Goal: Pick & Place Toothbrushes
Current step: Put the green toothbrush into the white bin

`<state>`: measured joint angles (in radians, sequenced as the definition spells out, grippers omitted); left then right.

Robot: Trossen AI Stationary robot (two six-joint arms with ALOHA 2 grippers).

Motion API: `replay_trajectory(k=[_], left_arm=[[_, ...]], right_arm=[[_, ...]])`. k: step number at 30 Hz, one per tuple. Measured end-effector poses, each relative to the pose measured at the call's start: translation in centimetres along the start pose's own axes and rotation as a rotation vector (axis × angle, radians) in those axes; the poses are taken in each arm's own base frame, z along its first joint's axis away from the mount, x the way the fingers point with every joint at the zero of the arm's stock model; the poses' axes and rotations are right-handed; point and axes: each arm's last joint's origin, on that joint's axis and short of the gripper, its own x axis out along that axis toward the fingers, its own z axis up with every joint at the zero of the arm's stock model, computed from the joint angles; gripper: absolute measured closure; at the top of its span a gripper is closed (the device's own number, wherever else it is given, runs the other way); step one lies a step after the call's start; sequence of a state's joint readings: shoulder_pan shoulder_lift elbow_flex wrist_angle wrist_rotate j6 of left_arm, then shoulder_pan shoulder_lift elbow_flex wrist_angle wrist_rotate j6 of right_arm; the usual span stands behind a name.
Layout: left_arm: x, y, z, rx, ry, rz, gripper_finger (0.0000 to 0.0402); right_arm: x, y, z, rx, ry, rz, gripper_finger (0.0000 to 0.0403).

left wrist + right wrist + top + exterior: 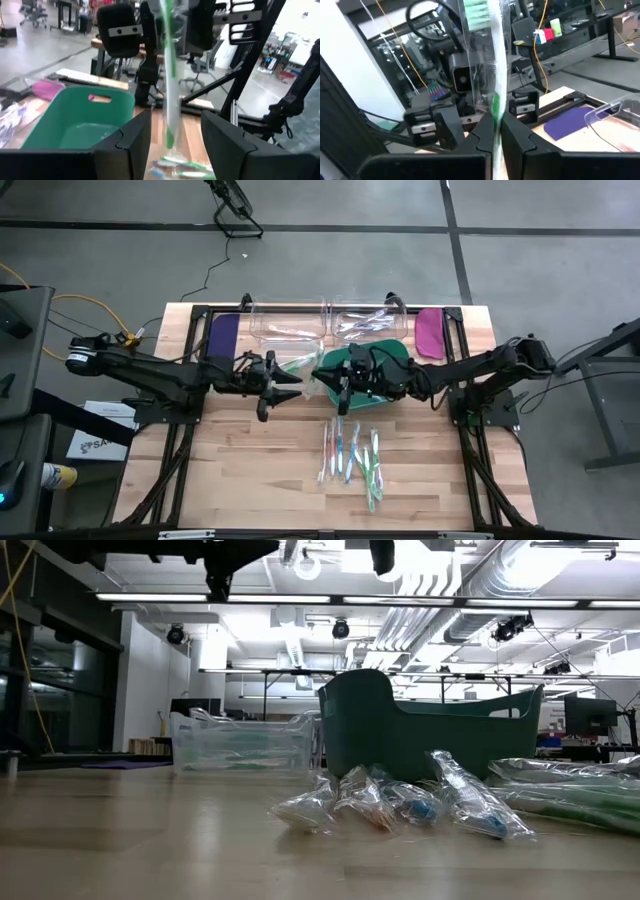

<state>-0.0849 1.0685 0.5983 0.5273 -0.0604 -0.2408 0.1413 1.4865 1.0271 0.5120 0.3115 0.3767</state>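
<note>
Toothbrush (496,107), green, in clear wrap, hangs mid-air btwn both arms above the table centre by the green bin (392,360). Right gripper (494,135) is clamped on it; left gripper (172,145) has jaws apart around its other end. Risk: if right lets go before left closes, the slick wrap slips & it drops outside the bin, onto the wrapped brushes (350,455) below.

Table (250,480): pale natural wood with visible plank lines. Basket (398,360): solid teal-green, unpatterned. Toothbrushes (350,455) on the wood: clear wrappers over blue, pink-red, green and white handles. Wrapped toothbrush (492,75) held by the right gripper (496,137): green and white under glossy clear film. Both arms: matt black. Two flat pieces at the table's far edge: dark purple (222,333) and magenta (430,332). Bins (325,320): colourless transparent plastic.
</note>
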Motion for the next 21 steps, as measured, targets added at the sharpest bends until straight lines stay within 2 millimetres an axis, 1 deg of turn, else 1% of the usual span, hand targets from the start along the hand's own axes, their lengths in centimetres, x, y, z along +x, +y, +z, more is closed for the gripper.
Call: replay_trajectory(k=[8, 15, 18, 21], left_arm=[[1.5, -0.3, 0.6, 0.040, 0.022, -0.019, 0.0236], [1.7, -0.4, 0.8, 0.055, 0.034, -0.019, 0.0236], [1.7, -0.4, 0.9, 0.055, 0.032, -0.019, 0.0252], [1.7, -0.4, 0.9, 0.054, 0.024, -0.020, 0.0291]], right_arm=[[1.0, -0.1, -1.2, -0.001, -0.009, 0.023, 0.0395], [1.1, -0.1, -1.3, -0.008, -0.016, 0.021, 0.0395], [1.1, -0.1, -1.3, -0.016, -0.020, 0.027, 0.0395], [1.1, -0.1, -1.3, -0.014, -0.017, 0.028, 0.0395]])
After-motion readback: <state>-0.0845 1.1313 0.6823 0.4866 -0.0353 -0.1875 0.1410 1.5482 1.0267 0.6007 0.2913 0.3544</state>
